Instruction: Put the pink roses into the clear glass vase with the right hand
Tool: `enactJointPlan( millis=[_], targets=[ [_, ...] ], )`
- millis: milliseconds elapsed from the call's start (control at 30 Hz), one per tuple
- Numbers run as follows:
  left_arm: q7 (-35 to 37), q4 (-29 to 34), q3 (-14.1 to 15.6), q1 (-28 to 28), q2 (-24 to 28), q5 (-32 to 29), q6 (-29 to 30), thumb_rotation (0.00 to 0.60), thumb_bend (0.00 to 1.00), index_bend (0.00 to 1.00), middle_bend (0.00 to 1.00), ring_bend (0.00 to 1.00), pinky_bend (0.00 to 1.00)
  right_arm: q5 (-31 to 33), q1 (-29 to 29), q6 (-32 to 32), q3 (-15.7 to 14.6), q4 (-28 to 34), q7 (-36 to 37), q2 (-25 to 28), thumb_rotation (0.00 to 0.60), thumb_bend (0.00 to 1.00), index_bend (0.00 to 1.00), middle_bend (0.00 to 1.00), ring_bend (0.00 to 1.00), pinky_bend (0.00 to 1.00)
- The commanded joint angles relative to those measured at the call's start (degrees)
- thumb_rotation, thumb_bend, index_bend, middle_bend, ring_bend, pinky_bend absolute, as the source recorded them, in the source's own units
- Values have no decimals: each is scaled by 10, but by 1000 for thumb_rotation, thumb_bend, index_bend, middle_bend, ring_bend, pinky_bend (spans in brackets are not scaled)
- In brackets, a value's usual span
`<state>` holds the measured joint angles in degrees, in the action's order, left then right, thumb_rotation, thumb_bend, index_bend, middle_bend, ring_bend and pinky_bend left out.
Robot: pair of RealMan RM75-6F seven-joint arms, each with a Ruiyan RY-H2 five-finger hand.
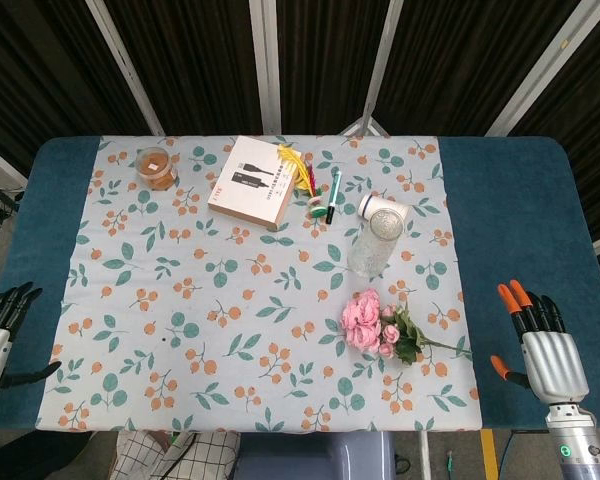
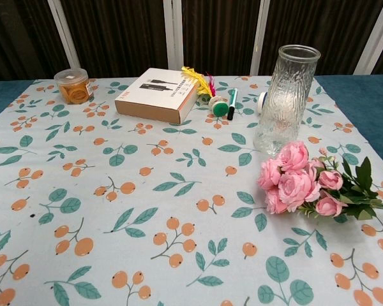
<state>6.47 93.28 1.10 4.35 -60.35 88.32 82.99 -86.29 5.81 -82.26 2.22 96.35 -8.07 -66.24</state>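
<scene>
Two hands hover over the near corners of the desk (image 1: 510, 180), both shown only in the head view. A floral cloth (image 1: 180, 300) covers the middle of the desk, leaving blue strips at either side.

On the cloth's near right part lie the roses (image 1: 365, 322), flat on their side, pink heads toward the middle and green stems trailing right toward the cloth's edge. They lie well apart from the right hand (image 1: 545, 345), which hovers over the blue strip to their right, fingers spread and straight, holding nothing and touching nothing. The left hand (image 1: 2, 325) hovers at the opposite edge, fingers also apart and empty, partly cut off by the frame.

Just behind the roses stands the vase (image 2: 282, 99), upright, clear ribbed glass, with nothing in it; the blooms nearly touch its base in the chest view. Behind the vase a small white object (image 1: 382, 210) is partly hidden.

Farther back lies a flat box (image 1: 255, 180), beside it a yellow and red feathered toy (image 1: 300, 168) and a green pen (image 1: 332, 195). At the far left stands a lidded jar (image 1: 156, 167) holding something orange.
</scene>
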Motion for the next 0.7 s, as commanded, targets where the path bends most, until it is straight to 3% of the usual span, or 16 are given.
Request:
enactJointPlan(
  millis=[33,500,700],
  targets=[
    [1,0,0,0,1,0,0,600,0,0,0,0,0,1,0,1,0,2,2,0,600,266,0,0,0,0],
    [-1,-1,-1,-1,-1,1,4,600,0,0,0,0,0,-4,7,7,3,39,10,5,600,266,0,0,0,0],
    [3,0,0,0,0,3,2,600,0,0,0,0,0,24,26,60,-1,82,15,9,600,266,0,0,0,0]
  ],
)
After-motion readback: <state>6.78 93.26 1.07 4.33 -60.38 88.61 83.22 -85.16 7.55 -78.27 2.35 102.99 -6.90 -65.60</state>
